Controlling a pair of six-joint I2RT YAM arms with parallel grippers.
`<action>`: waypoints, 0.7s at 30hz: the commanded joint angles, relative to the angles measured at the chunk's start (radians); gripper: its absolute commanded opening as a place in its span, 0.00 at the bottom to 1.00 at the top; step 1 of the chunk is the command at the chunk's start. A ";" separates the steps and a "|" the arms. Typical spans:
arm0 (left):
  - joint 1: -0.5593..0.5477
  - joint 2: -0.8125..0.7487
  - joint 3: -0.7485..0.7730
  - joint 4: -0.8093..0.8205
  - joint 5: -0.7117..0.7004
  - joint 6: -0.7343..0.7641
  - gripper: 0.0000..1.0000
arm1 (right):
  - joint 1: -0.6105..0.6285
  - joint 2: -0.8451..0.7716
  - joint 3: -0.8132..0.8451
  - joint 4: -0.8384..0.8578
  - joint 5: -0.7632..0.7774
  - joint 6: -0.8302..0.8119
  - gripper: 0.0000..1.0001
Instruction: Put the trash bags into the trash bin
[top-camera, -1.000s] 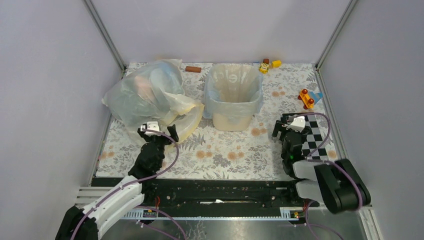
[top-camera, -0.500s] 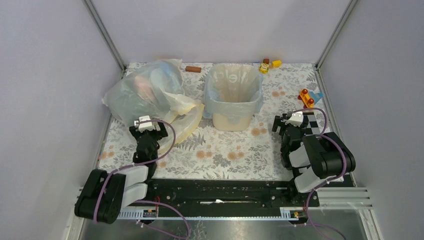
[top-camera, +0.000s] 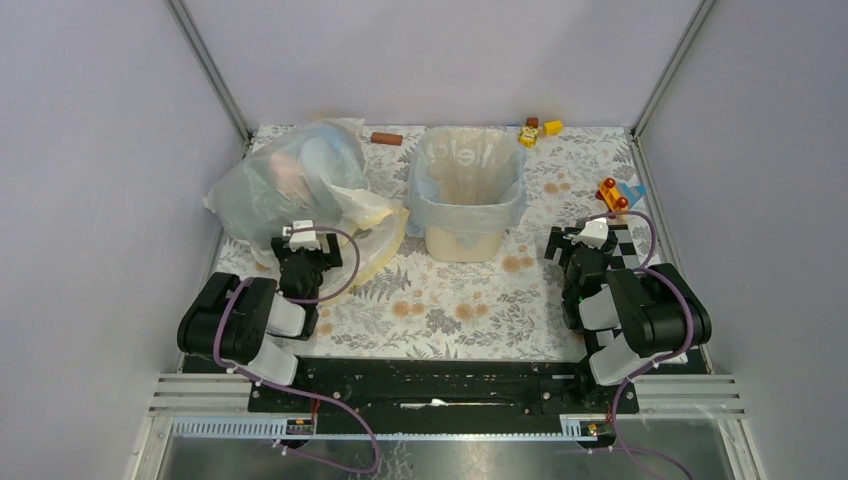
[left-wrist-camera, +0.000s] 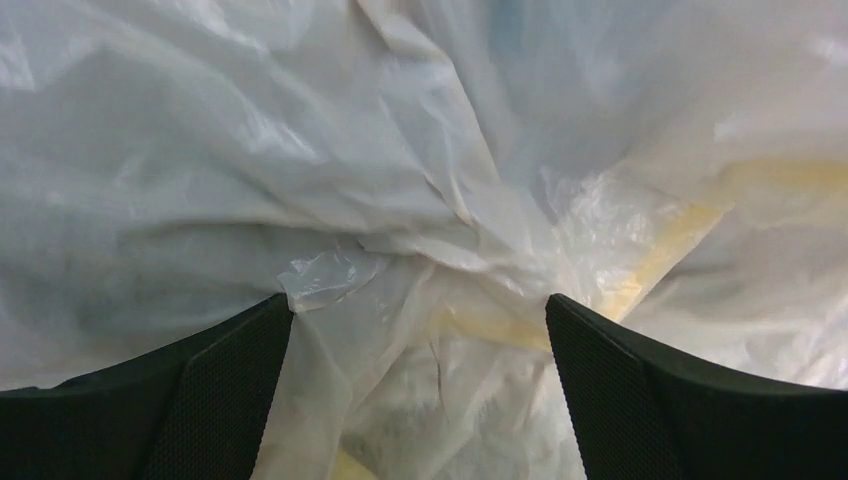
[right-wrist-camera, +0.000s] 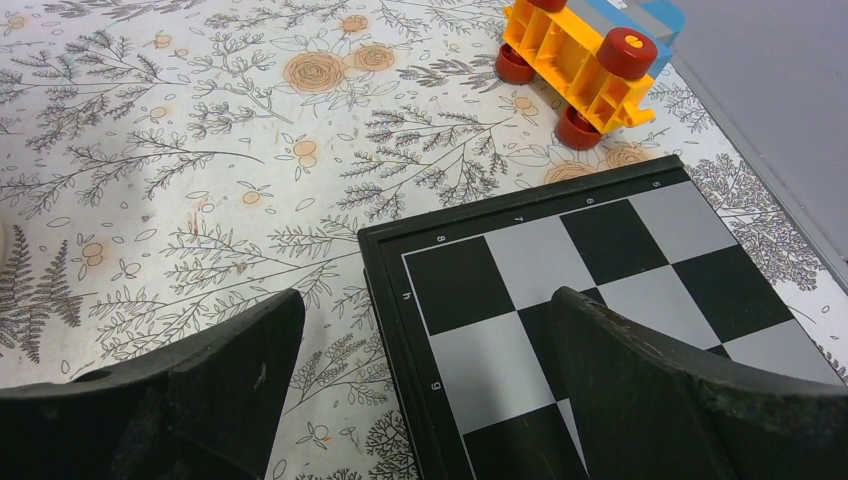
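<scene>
Your left gripper (left-wrist-camera: 417, 310), jaws spread, sits close up against the bulky clear bag (top-camera: 290, 185). Right of it, apart, the blue trash bag (top-camera: 425, 205) lines the trash bin (top-camera: 462, 243), folded over its rim. Farther right, your right gripper (right-wrist-camera: 425, 295) hangs spread above the chessboard (right-wrist-camera: 600, 280).

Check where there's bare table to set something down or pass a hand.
Free: the floral cloth in front of the trash bin, between the left gripper and right gripper; also the strip between bin and toy car. Crowded: back-left, where the clear bag and yellow bag pile up; near-right, the chessboard.
</scene>
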 joint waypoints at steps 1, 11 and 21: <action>0.036 -0.010 0.098 -0.017 0.057 -0.020 0.99 | -0.007 -0.018 0.018 0.037 -0.004 0.007 1.00; 0.048 -0.002 0.116 -0.038 0.068 -0.029 0.99 | -0.008 -0.018 0.018 0.037 -0.003 0.005 1.00; 0.048 -0.001 0.116 -0.036 0.068 -0.029 0.99 | -0.007 -0.017 0.018 0.037 -0.003 0.005 1.00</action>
